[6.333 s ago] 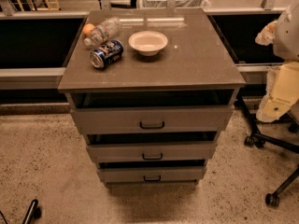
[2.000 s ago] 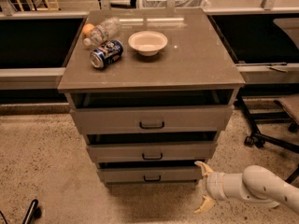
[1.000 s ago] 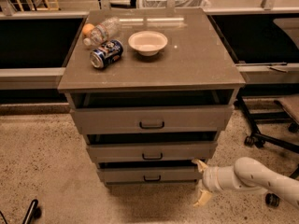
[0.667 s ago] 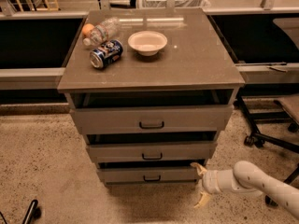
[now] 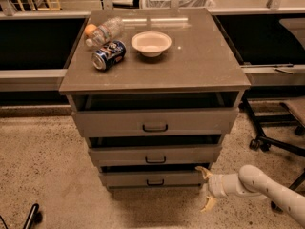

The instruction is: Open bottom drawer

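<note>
My gripper (image 5: 206, 188) sits low at about 4 o'clock in the camera view, at the right end of the bottom drawer (image 5: 152, 178), with the white arm reaching in from the lower right. The two fingers stand apart, one tip (image 5: 203, 171) up by the drawer front's right end and the other (image 5: 208, 206) lower, toward the floor; nothing is held between them. The bottom drawer is the lowest of three fronts on the grey-brown cabinet (image 5: 155, 70), at roughly 6 o'clock from the cabinet top, and its black bar handle (image 5: 155, 182) lies at 9 o'clock from my gripper, apart from it. I judge the step in hand to be the approach: no contact with the handle is made, though the drawer already shows a dark gap above its front. The next move calls for travel toward 9 o'clock along the drawer front until the fingers bracket the handle, then closure on it, then a straight pull outward. On the cabinet top, toward 11 o'clock, a bowl (image 5: 151, 43), a can (image 5: 108, 55) and a plastic bottle (image 5: 104, 31) lie clear of this work.
</note>
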